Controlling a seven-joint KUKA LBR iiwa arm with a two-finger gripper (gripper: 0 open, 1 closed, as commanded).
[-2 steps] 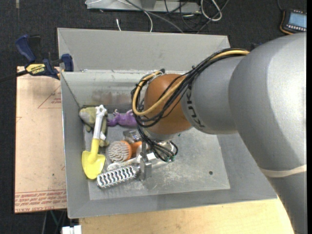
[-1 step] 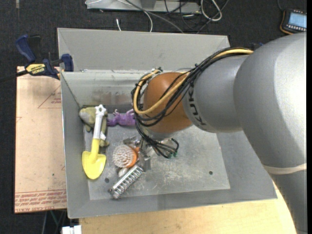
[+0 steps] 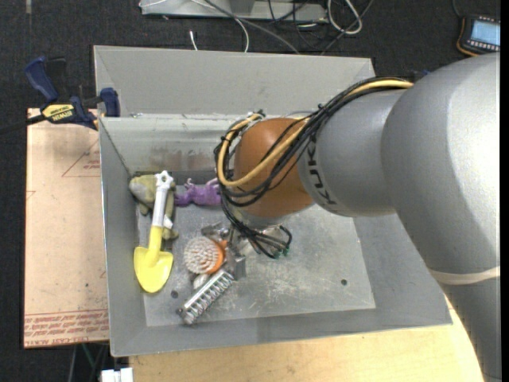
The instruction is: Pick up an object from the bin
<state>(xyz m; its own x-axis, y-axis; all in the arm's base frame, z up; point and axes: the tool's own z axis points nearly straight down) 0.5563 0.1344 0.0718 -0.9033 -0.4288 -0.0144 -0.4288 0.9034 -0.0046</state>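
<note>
My gripper (image 3: pixel 235 243) hangs low in the middle of the bin, just under the arm's orange cover. Its tip is right beside a round brush (image 3: pixel 201 255) with pale bristles and an orange body, at that brush's right edge. Whether it touches the brush I cannot tell. A silver ribbed metal piece (image 3: pixel 205 295) lies slantwise just below the brush, towards the bin's front. To the left lies a yellow scoop (image 3: pixel 153 266) with a white handle pointing to the back.
A purple toy (image 3: pixel 199 193) and an olive-beige lump (image 3: pixel 144 187) lie against the back wall at the left. The big grey arm covers the bin's right side and its back right corner. Bare bin floor shows at the front right.
</note>
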